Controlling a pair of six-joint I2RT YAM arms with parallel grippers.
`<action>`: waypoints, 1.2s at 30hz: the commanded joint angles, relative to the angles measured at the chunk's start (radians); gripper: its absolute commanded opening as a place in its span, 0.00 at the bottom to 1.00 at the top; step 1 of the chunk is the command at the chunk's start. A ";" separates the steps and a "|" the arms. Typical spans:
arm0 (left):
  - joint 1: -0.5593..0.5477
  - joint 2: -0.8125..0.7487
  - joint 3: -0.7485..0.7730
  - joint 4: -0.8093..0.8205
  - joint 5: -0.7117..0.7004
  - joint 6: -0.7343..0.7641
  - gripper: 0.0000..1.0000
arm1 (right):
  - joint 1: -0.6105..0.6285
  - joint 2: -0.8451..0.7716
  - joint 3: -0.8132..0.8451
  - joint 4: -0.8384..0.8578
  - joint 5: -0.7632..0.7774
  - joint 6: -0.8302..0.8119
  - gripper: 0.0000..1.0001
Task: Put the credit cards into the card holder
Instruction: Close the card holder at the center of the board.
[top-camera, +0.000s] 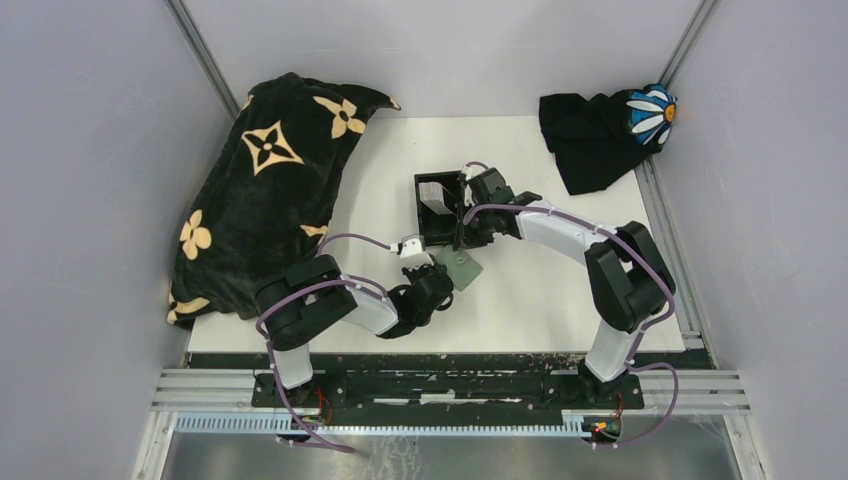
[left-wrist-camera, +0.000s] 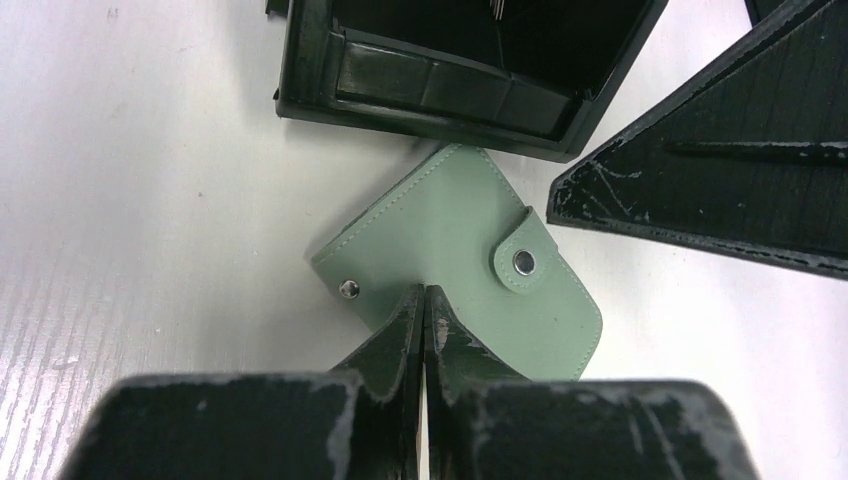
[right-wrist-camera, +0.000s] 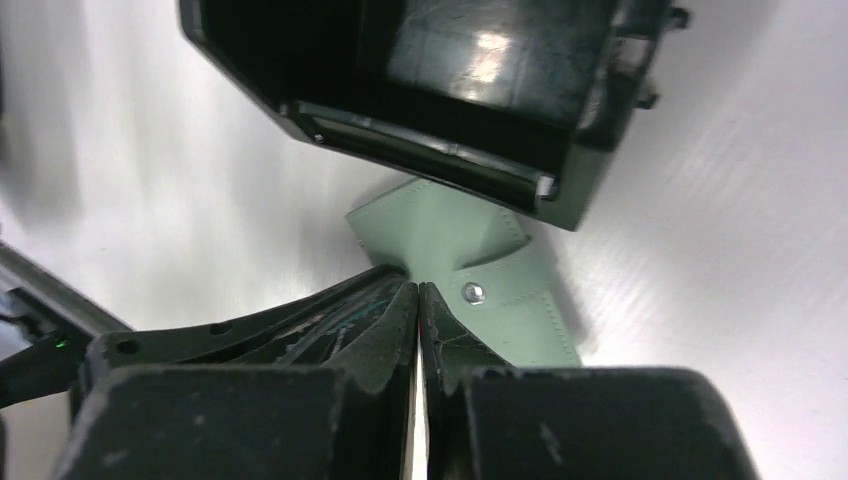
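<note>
Lying flat on the table (top-camera: 560, 300), the green pouch (left-wrist-camera: 450, 235) sits just beside the black box, at its 5 o'clock. Grey cards (top-camera: 433, 197) lean inside the box. The left gripper (left-wrist-camera: 425, 293) and right gripper (right-wrist-camera: 418, 289) both have jaws pressed together, tips at the pouch's edge; whether either pinches it, I cannot tell.

Flowered black blanket (top-camera: 265, 200) far-left, daisy cloth (top-camera: 600, 135) far-right, seemingly bunched.

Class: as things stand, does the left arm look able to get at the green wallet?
Probably yes. The left claw, shut, sits right at the wallet's near edge with nothing between; the black box and right claw lie beyond it.
</note>
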 joint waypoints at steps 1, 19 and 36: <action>-0.002 0.009 -0.025 -0.119 -0.005 0.008 0.03 | 0.005 -0.020 0.048 -0.055 0.103 -0.050 0.06; -0.002 0.023 -0.017 -0.119 -0.001 0.008 0.03 | 0.045 0.038 0.064 -0.120 0.155 -0.087 0.01; -0.002 0.035 -0.017 -0.119 0.002 0.002 0.03 | 0.055 0.013 0.074 -0.120 0.180 -0.088 0.07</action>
